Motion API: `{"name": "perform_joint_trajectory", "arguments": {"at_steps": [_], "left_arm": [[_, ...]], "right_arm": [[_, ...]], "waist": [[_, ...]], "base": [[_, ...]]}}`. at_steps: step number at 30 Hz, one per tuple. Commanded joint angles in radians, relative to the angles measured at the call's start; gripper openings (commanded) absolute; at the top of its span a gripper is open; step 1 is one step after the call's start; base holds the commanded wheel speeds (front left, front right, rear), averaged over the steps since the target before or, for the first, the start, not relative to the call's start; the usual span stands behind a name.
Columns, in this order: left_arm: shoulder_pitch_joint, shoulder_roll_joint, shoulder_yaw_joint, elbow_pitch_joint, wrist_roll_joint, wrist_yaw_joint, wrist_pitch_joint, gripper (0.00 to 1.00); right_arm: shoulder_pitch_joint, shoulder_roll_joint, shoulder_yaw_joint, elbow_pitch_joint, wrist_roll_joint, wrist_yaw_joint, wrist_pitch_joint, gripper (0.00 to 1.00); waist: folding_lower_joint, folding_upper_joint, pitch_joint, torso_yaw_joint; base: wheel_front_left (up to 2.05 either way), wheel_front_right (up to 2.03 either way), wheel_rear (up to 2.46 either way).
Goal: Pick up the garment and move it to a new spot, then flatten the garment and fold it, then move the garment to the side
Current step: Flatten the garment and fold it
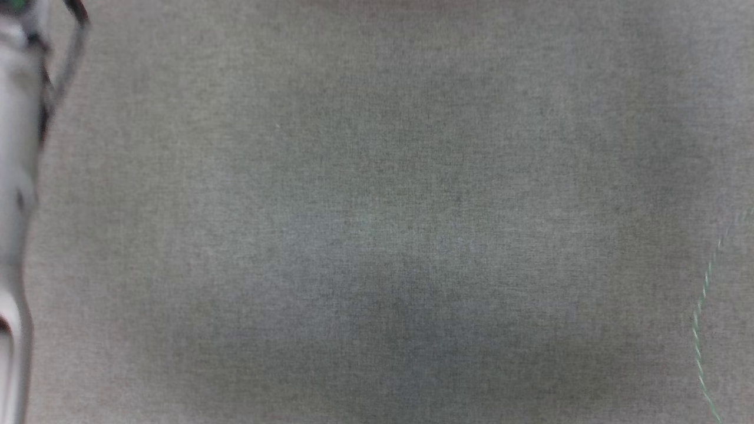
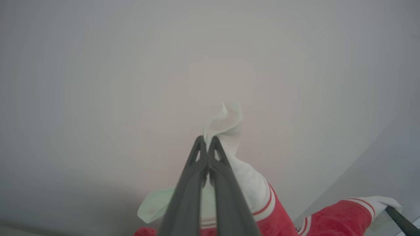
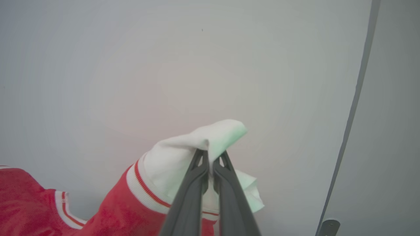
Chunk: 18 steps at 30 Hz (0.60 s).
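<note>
Garment [image 2: 279, 213], a red jersey with white panels and striped trim, is held at two points, clear of the pale, blurred surface behind it. On the left, the left gripper [image 2: 206, 142] has its jaws pressed together on a twist of white fabric, and the red body trails away toward the other arm. On the right, the right gripper [image 3: 210, 155] is clamped just as tightly on a white panel, the red cloth running off to its left. It appears to span the two arms, long axis from one to the other, neither arm nearer. Its numbers and hem are cut off. Its height above the grey tabletop [image 1: 377, 212], with a pale forearm [image 1: 15, 176] at the left edge and a green thread [image 1: 704, 306] at the right, cannot be judged.
</note>
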Motion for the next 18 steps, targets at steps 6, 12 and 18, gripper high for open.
{"name": "perform_joint_trajectory", "arguments": {"at_steps": [6, 12, 18], "left_arm": [[0.323, 0.094, -0.062, -0.250, -0.157, -0.004, 0.012, 0.00], [0.623, 0.150, -0.081, -0.435, -0.245, -0.004, -0.025, 0.00], [0.859, 0.204, -0.063, -0.539, -0.242, -0.004, -0.056, 0.00]], "right_arm": [[0.337, -0.109, 0.168, -0.263, 0.230, -0.001, 0.084, 0.00], [0.689, -0.239, 0.174, -0.559, 0.363, -0.001, 0.199, 0.00], [0.989, -0.259, 0.082, -0.805, 0.408, -0.001, 0.319, 0.00]], "waist": [[0.0000, 0.0000, -0.106, -0.007], [0.0000, 0.0000, -0.186, -0.006], [0.0000, 0.0000, -0.225, -0.015]], "base": [[0.00, 0.00, 0.00], [0.00, 0.00, 0.00], [0.00, 0.00, 0.00]]}}
